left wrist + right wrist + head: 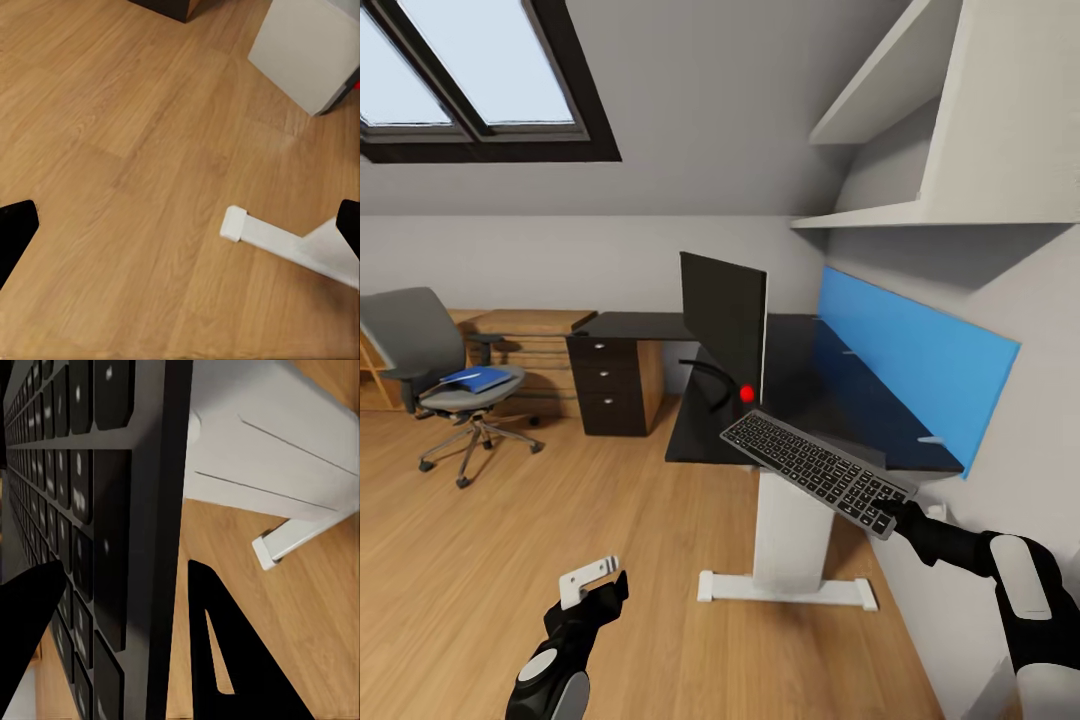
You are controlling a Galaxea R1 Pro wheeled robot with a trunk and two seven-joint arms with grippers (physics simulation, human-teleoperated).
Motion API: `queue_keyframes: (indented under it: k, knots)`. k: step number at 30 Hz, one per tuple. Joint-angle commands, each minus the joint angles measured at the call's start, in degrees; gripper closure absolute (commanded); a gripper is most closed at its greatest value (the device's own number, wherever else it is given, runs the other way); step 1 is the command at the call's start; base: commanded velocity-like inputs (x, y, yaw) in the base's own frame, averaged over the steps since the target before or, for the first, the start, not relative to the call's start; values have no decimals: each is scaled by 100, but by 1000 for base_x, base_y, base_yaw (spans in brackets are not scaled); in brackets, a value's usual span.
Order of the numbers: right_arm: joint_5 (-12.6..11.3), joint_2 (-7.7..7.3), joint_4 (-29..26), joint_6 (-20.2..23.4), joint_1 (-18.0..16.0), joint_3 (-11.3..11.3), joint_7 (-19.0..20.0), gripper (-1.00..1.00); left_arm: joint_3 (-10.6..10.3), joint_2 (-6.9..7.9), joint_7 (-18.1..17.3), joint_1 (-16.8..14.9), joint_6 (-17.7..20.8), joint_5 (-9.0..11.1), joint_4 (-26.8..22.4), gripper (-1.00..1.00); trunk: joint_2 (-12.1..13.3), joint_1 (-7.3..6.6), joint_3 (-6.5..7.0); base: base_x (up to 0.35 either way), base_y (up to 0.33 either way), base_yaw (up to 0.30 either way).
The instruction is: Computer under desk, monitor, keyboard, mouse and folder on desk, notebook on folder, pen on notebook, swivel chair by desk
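Head view: right gripper (897, 512), jaws clamped on flat silver-framed black-keyed keyboard (815, 468), holds it over long black tabletop (830, 400) edge, long axis slanting toward wide black monitor (724, 322); left gripper (598, 580) open, empty.

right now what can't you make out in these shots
- Whether the keyboard rests on the desk or hangs over its edge: head view angle.
- Monitor screen face: seen nearly edge-on, head view.
- What, if anything, lies on the folder on the swivel chair: too small.
- Keyboard's far end: cropped, right wrist view.
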Motion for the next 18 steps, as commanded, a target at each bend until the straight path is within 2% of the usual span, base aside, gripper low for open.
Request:
queue_keyframes:
  k: [1, 7, 18]
  knots:
    - [14, 1, -2, 28, -5, -9, 1, 100, -7, 1, 45, -5, 15, 50, -8, -100, -3, -4, -6, -235, 26, 0]
    - [13, 1, -2, 28, -5, -9, 0, 100, -7, 1, 46, -7, 14, 50, -8, -100, -3, -4, -6, -87, 7, 0]
    - [12, 1, -2, 28, -5, -4, 3, 100, -7, 1, 46, -5, 18, 54, -8, -100, -3, -4, -6, -174, 14, 0]
